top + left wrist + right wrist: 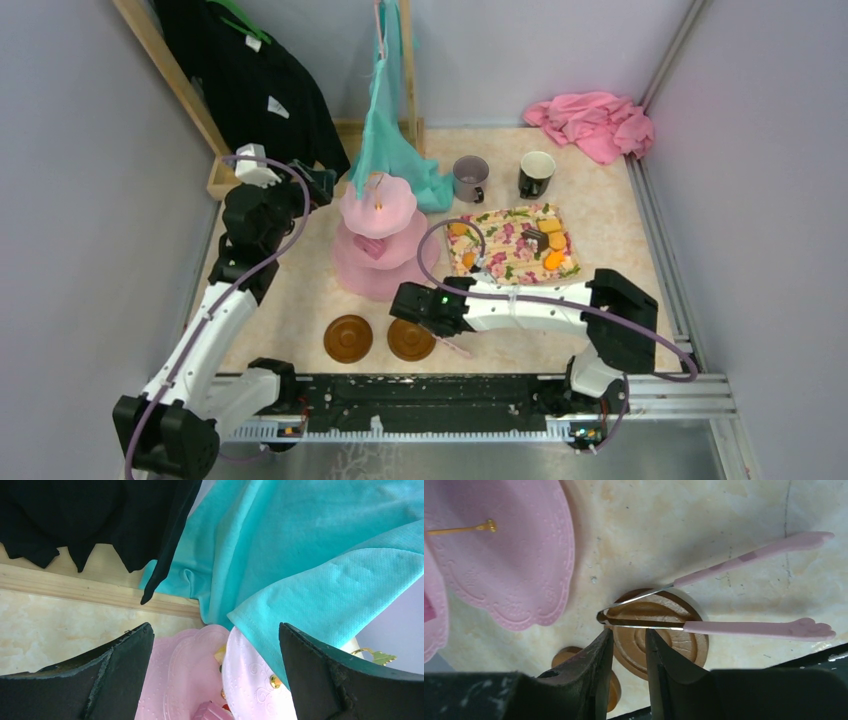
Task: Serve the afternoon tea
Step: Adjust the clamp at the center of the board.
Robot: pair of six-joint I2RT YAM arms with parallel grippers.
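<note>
The pink three-tier stand (378, 268) stands mid-table with a pink cake (368, 247) on its middle tier. My left gripper (325, 186) hovers at its upper left, open (215, 645), over the tiers (185, 680); a pink cake (212, 712) shows below. Two brown discs (348, 338) (410, 341) lie near the front. My right gripper (402, 308) is above the right disc (669, 642), open (629, 636) with nothing between its fingers. Pink-handled tongs (754, 628) lie across that disc just beyond the fingertips. Orange and yellow cakes (553, 259) sit on a floral tray (505, 262).
A grey mug (470, 178) and a black white-lined mug (536, 173) stand behind the tray. Teal fabric (385, 120) hangs onto the stand's top tier (310, 555). A pink cloth (592, 122) lies back right. Black clothing (250, 80) hangs on a wooden frame back left.
</note>
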